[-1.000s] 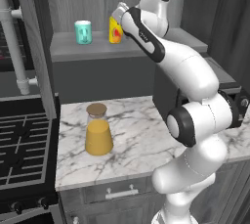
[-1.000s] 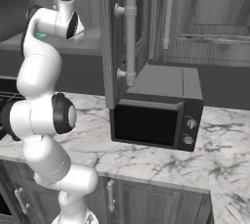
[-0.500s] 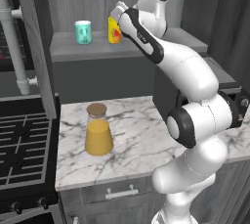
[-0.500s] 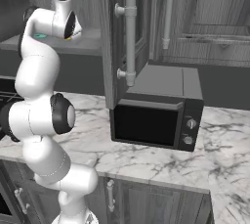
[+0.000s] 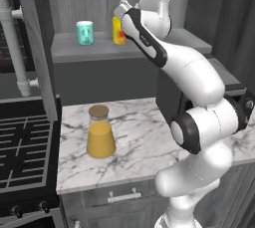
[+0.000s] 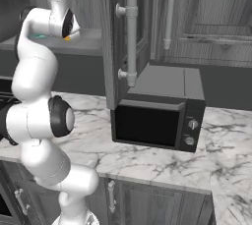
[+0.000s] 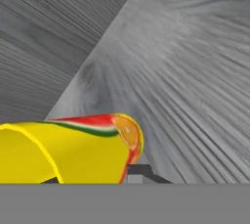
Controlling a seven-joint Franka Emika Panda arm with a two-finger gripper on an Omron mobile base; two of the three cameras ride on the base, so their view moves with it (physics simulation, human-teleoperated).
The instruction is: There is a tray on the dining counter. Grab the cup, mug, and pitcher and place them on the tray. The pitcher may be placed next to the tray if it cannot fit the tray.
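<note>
We see the cup, yellow with its red-orange mark, standing on the grey shelf inside the open cabinet, well above the desk. The hand is right at it, coming from the right, reaching to the cup's side. In the hand view the cup looms huge along the bottom, its yellow wall and red-orange mark just in front of a dark finger tip that sits just beside it. We can't tell from these views whether the fingers are already pinching the cup or merely flanking it.

Left of the cup on the same shelf stands the teal mug, apart from it. Down on the marble desk the pitcher sits upright with orange liquid and its cork-brown lid, near the left end beside the stove.

From the right base view, the arm climbs up to the shelf, with the cabinet door swung open and the black microwave on the desk to the right.
</note>
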